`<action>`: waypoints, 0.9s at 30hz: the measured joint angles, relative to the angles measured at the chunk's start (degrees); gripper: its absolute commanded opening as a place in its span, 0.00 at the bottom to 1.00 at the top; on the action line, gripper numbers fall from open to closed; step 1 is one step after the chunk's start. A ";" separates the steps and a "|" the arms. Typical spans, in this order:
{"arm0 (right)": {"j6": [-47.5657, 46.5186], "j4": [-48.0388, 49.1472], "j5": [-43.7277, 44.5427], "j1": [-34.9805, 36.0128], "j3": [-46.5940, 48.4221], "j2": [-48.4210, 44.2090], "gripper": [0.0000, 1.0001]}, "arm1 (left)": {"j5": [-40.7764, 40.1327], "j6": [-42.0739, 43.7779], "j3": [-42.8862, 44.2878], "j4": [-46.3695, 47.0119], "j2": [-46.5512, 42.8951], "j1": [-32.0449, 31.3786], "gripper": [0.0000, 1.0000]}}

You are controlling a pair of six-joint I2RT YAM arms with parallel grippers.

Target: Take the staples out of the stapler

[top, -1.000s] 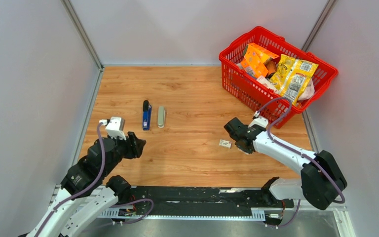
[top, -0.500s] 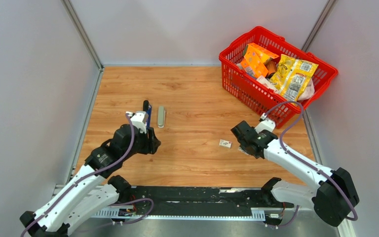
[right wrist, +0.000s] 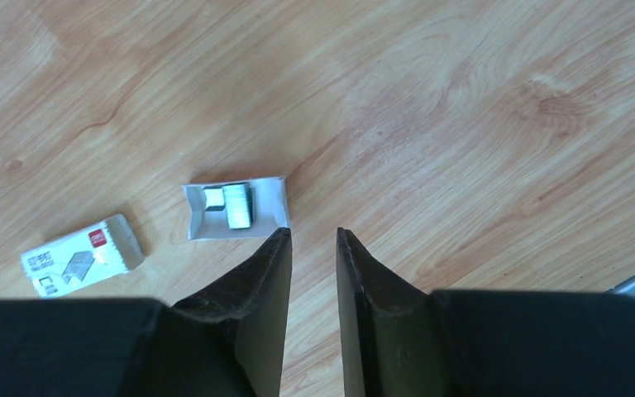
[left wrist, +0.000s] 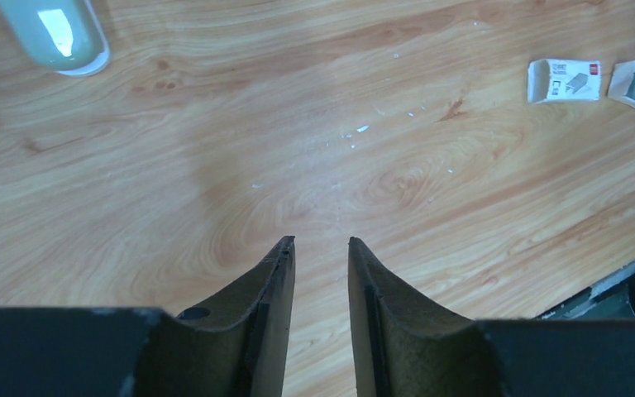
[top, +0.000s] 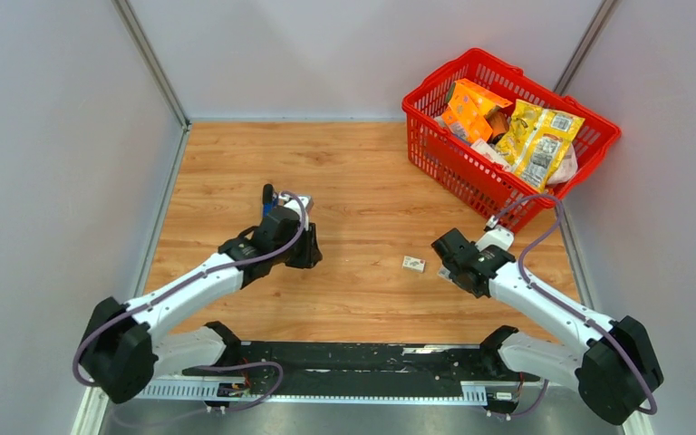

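- Jaws of the left gripper (left wrist: 321, 241) stand a little apart with nothing between them, over bare wood of the table (left wrist: 430, 182).
- Jaws of the right gripper (right wrist: 312, 231) are also narrowly apart and empty, with their tips just beside an open white tray (right wrist: 274, 203).
- I see the staples (right wrist: 238, 205) as a small grey block lying in that tray, and a white printed box (right wrist: 83, 255) lies near it.
- From above I make out only the blue end of the stapler (top: 268, 194), behind the left arm.
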 measured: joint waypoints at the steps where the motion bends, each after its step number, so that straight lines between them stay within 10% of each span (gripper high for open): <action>1: -0.15 0.26 0.00 -0.46 -0.37 0.00 0.29 | 0.39 0.00 0.09 0.96 1.75 0.00 0.33; 27: -4.70 10.25 -2.25 -3.06 -2.67 5.73 0.27 | 6.45 0.02 12.92 12.28 28.52 -1.92 0.20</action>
